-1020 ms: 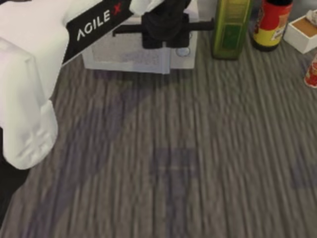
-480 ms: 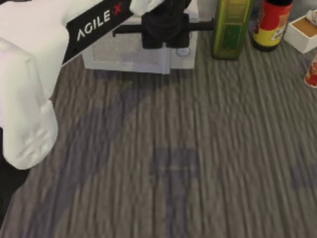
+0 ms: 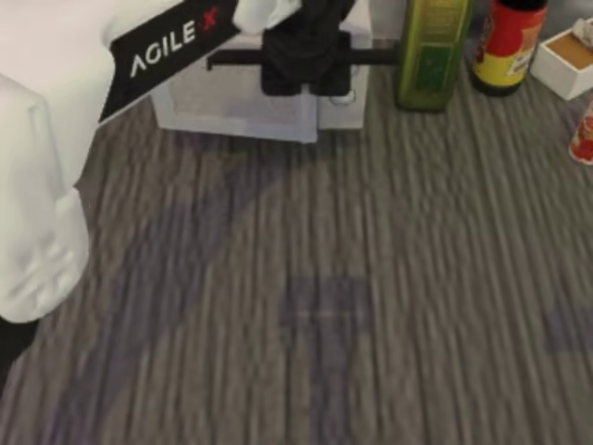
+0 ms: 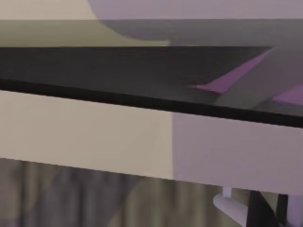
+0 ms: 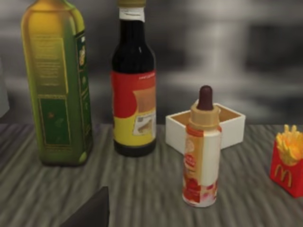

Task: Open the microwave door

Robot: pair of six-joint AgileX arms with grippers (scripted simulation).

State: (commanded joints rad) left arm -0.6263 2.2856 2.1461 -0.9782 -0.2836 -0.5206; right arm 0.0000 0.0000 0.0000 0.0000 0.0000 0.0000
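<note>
Reaching across the far left of the counter (image 3: 371, 306), our left arm held its left gripper (image 3: 304, 56) against the front of the microwave (image 3: 185, 104), at the right edge of the microwave door (image 3: 241, 97), beside the control panel. From above, the dark wrist body hid the fingers, and the left wrist view showed only close white and cream surfaces with a dark band between them, so we could not tell how far the fingers were parted or whether they had hold of anything. The microwave sat at the counter's far edge, left of centre. Whether its door stood slightly ajar we could not tell.

Just right of the microwave stood a green oil bottle (image 3: 431, 51), then a dark sauce bottle (image 3: 508, 46) with a red and yellow label, then a small white box (image 3: 570, 60). Our right arm's view took in those same things, plus a dropper bottle (image 5: 202, 151) in front of the box and a red fries carton (image 5: 289, 161). The right gripper itself showed only a dark finger at the bottom edge of that view.
</note>
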